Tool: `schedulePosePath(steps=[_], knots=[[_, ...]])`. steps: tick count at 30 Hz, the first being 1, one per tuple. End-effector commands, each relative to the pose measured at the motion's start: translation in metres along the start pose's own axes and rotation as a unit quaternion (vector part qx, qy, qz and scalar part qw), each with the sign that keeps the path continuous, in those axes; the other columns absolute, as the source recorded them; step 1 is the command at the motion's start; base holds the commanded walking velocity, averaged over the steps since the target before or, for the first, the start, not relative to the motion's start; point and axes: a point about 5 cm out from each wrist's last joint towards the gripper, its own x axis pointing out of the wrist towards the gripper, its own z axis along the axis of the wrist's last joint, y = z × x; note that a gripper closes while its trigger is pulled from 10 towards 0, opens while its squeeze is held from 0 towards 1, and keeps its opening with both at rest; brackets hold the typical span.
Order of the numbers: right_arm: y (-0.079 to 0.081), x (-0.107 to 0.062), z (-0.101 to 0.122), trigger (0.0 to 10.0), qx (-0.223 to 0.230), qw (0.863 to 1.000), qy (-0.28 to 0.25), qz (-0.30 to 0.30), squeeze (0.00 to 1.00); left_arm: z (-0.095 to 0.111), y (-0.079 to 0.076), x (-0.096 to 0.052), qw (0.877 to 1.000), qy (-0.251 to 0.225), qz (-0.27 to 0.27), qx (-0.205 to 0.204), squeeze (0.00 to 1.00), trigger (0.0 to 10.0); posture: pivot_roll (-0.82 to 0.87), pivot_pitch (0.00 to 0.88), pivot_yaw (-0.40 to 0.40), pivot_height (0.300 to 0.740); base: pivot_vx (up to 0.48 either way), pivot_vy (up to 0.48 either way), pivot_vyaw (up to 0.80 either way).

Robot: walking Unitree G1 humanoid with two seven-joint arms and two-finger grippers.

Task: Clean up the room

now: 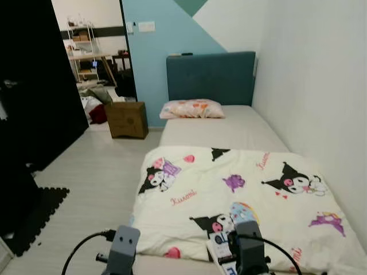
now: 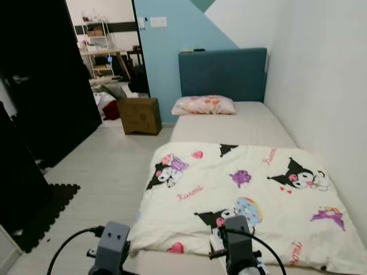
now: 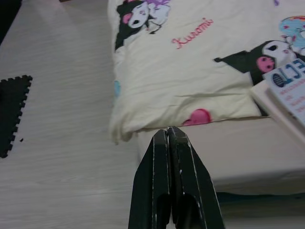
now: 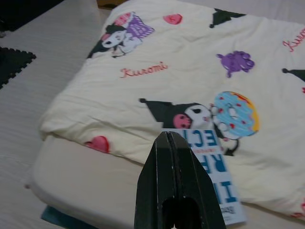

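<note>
Book lies loose on the quilt at the bed's foot, apparently clutter awaiting pickup; left gripper and right gripper hover above, fingers closed, empty.

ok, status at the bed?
Left gripper shut, off the bed's corner. Right gripper shut, above the book. Book lies on the blanket edge. Nothing in the way.
</note>
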Motion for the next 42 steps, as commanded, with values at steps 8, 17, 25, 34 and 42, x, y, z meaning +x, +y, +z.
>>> schedulePosePath(steps=[8, 17, 25, 34, 42], knots=[[-0.0007, -0.002, -0.0028, 10.0, 0.006, 1.0, 0.002, -0.001, 0.0, -0.0056, -0.0019, -0.0018, 1.0, 0.013, -0.002, -0.005, 0.0, 10.0, -0.11, 0.098, 0.037, 0.74, 0.0, -0.4, 0.0], [-0.001, -0.0024, -0.0031, 10.0, 0.004, 1.0, 0.004, -0.002, 0.0, -0.0074, -0.0029, -0.002, 1.0, 0.016, -0.005, -0.021, 0.0, 10.0, -0.11, 0.102, 0.037, 0.74, 0.0, 0.0, 0.0], [-0.001, -0.0024, -0.0031, 10.0, 0.005, 1.0, 0.004, -0.002, 0.0, -0.0087, -0.0037, -0.0025, 1.0, 0.019, -0.016, -0.012, 0.0, 10.0, -0.11, 0.105, 0.037, 0.74, 0.0, 0.0, 0.0], [-0.0042, -0.0009, -0.0093, 10.0, 0.008, 0.999, 0.029, -0.025, 0.0, -0.0113, -0.0014, -0.0008, 0.999, 0.031, -0.015, -0.021, 0.0, 10.0, -0.1, 0.113, 0.036, 0.74, 0.0, 0.0, 0.0], [-0.0021, 0.0, -0.0118, 10.0, 0.017, 0.999, 0.04, -0.018, 0.0, -0.0079, -0.0059, -0.0002, 0.999, 0.023, -0.037, -0.023, 0.0, 10.0, -0.11, 0.111, 0.036, 0.74, 0.0, 0.0, 0.0]])
